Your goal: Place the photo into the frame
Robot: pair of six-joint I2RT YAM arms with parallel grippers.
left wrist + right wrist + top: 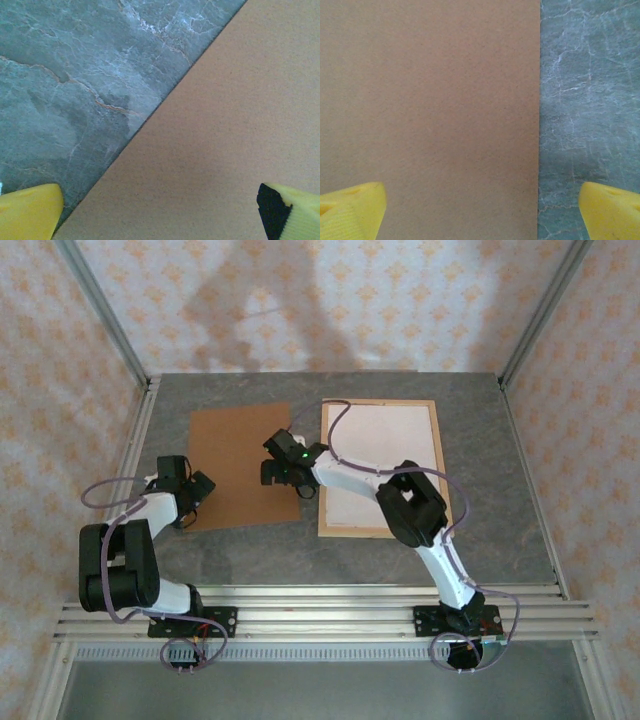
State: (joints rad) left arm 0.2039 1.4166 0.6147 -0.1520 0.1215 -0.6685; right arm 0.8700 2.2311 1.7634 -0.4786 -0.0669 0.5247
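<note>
My left gripper [160,212] hangs wide open and empty over the left edge of the flat brown rectangular backing board [235,455]; my right gripper [481,210], equally spread and holding nothing, sits over its right edge. The thin light-wood rectangular frame [380,401] lies flat on the grey marbled table [500,490] just right of the board, a pale sheet [385,440] inside it

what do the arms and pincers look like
Both the left arm and right arm have white tubular links with chunky black joints and looping grey-purple cables. A green light glows on the right wrist. The pincer fingertips are yellow wedges; one left one has a black pad.
</note>
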